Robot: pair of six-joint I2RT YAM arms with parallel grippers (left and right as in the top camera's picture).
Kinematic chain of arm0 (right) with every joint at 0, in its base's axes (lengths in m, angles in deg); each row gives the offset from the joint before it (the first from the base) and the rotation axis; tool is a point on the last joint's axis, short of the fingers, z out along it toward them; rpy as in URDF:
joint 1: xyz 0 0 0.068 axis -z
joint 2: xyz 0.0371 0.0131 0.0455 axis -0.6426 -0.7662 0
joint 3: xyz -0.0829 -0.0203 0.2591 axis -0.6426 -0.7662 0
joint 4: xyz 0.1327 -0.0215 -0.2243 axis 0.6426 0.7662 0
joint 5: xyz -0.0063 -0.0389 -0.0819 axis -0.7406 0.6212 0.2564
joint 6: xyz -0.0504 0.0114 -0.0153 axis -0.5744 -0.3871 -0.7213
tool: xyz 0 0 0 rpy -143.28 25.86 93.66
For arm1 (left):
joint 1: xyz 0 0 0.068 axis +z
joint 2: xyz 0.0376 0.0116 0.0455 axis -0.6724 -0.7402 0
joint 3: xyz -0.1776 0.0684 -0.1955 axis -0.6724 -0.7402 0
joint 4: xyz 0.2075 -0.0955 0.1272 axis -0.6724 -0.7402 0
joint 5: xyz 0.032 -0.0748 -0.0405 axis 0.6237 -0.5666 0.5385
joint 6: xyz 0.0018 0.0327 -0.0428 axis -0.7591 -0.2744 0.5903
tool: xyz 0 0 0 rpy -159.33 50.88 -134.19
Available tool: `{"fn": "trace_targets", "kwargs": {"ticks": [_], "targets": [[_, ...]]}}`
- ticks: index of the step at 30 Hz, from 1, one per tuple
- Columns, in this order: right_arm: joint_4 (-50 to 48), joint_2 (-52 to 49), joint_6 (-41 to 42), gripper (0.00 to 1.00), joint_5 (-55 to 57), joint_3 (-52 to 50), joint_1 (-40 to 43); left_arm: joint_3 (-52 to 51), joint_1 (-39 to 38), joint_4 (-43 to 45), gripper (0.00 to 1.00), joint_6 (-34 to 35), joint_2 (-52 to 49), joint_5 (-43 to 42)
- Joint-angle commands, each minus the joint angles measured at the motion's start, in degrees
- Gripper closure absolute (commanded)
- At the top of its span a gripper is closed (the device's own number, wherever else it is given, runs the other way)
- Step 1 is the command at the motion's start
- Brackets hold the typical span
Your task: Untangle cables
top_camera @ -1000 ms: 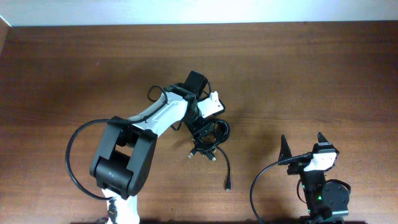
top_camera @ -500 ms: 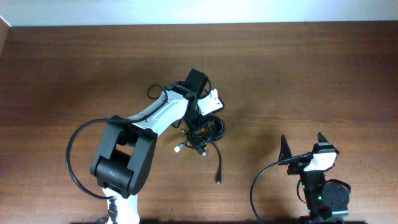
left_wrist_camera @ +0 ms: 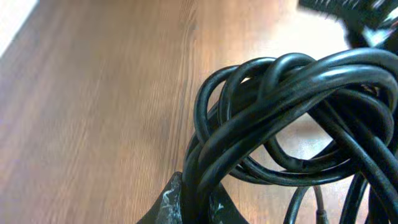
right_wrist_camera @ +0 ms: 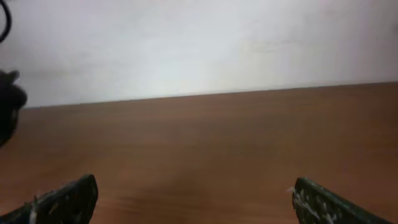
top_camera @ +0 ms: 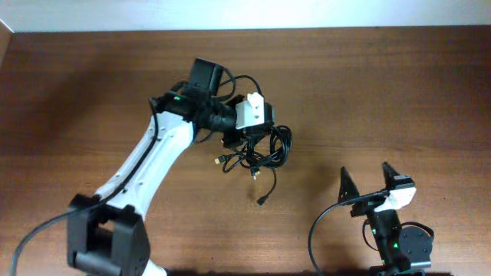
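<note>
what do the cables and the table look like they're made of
The cables: probably rubber or plastic sheathing, smooth black with a soft sheen. The plug tips: seemingly metal, pale glints, though tiny. The table: wood or wood-look laminate, brown streaked grain, matte.

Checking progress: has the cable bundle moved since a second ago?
Yes. In the overhead view the cables have shifted toward the far edge of the table.
</note>
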Motion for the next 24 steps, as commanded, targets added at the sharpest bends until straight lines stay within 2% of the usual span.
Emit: {"fn": "trace_targets", "kwargs": {"ticks": [1, 3, 5, 7, 10, 11, 14, 18, 19, 21, 23, 24], "targets": [[10.4, 0.4, 9.0, 0.01, -5.6, 9.9, 0.4, 1.1, 0.0, -1.9, 1.0, -1.3, 3.7, -11.0], [26.7, 0.4, 9.0, 0.01, -5.6, 23.8, 0.4, 1.1, -0.4, -3.6, 1.0, -1.3, 5.6, -12.1], [33.5, 0.4, 9.0, 0.01, -5.6, 32.9, 0.4, 1.1, -0.6, -3.8, 1.0, 1.4, 7.7, -18.3], [41.1, 0.2, 9.0, 0.01, -5.6, 40.2, 0.4, 1.1, -0.6, -3.8, 1.0, 5.2, 9.3, -20.3], [46.5, -4.2, 9.9, 0.01, -6.8, 45.5, 0.4, 1.1, -0.6, -4.0, 1.0, 5.4, 10.6, -30.1], [47.6, -8.0, 9.8, 0.01, -9.6, 47.6, 0.4, 1.1, -0.6, -4.0, 1.0, 5.5, 10.6, -31.6], [45.8, -22.2, 9.4, 0.01, -26.9, 53.2, 0.4, 1.1, -0.6, -3.8, 1.0, 12.2, 10.6, -32.4], [41.1, -32.5, 7.7, 0.01, -48.4, 53.2, 0.4, 1.1, -0.6, -3.6, 1.0, 13.0, 10.6, -32.2], [40.7, -33.9, 5.5, 0.0, -50.9, 53.2, 0.4, 1.1, -0.6, -2.7, 1.0, 13.7, 10.6, -30.2], [40.7, -34.5, 4.9, 0.11, -50.9, 53.2, 0.4, 1.1, -0.6, 3.0, 1.0, 19.9, 10.6, -26.9], [40.4, -34.5, 4.9, 0.12, -51.0, 53.2, 0.4, 1.1, -0.6, 9.2, 1.0, 24.4, 10.6, -25.6], [40.1, -34.5, 4.9, 0.11, -51.0, 53.2, 0.4, 1.1, -0.6, 15.3, 1.0, 27.3, 10.6, -24.5]]}}
